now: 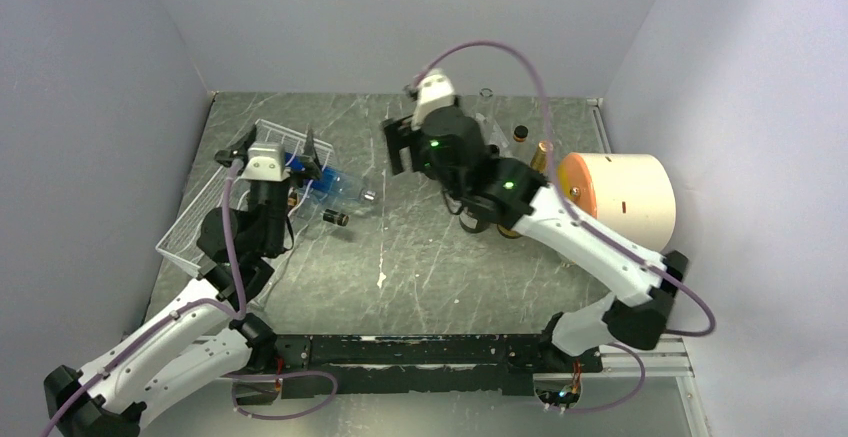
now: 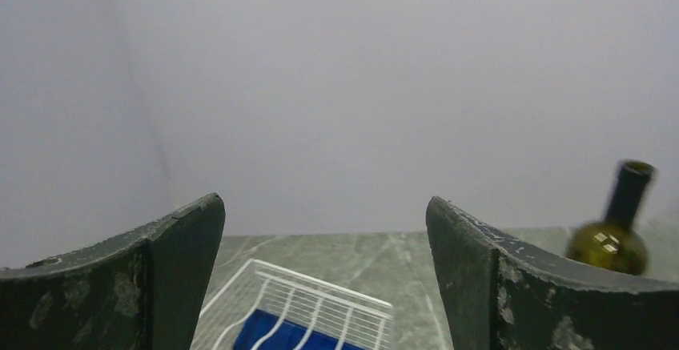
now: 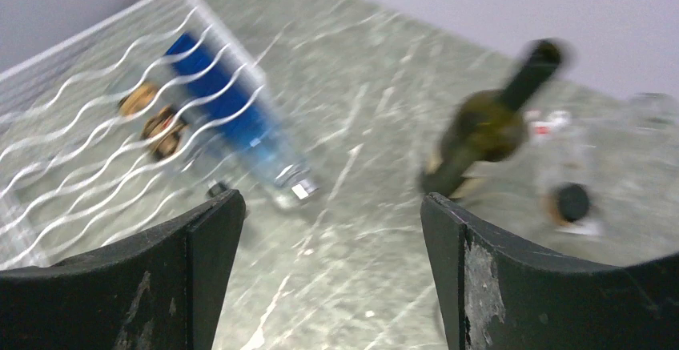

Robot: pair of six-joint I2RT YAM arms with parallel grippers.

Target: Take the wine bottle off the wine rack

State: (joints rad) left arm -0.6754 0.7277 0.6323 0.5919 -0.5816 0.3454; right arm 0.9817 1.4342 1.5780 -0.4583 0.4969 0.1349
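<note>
The white wire wine rack (image 1: 205, 212) lies at the table's left. A clear wine bottle with a blue label (image 1: 335, 187) lies on its right edge, neck and silver cap poking out over the table. My left gripper (image 1: 275, 147) is open and empty above the rack's far end, close to the bottle's base. The left wrist view shows the rack (image 2: 320, 298) and blue label (image 2: 280, 335) below the open gripper (image 2: 323, 206). My right gripper (image 1: 440, 152) is open and empty over the table's back centre. Its blurred wrist view shows the bottle (image 3: 232, 122) and rack (image 3: 72, 150) beyond the gripper (image 3: 332, 202).
A green bottle (image 1: 520, 135) stands at the back right, also seen in the wrist views (image 2: 612, 234) (image 3: 488, 126), with a gold-topped bottle (image 1: 541, 153) and clear glassware (image 1: 487, 97) nearby. A cream cylinder with an orange face (image 1: 620, 192) lies at the right. A small dark cap (image 1: 335, 218) is on the neck of a second clear bottle lying in the rack.
</note>
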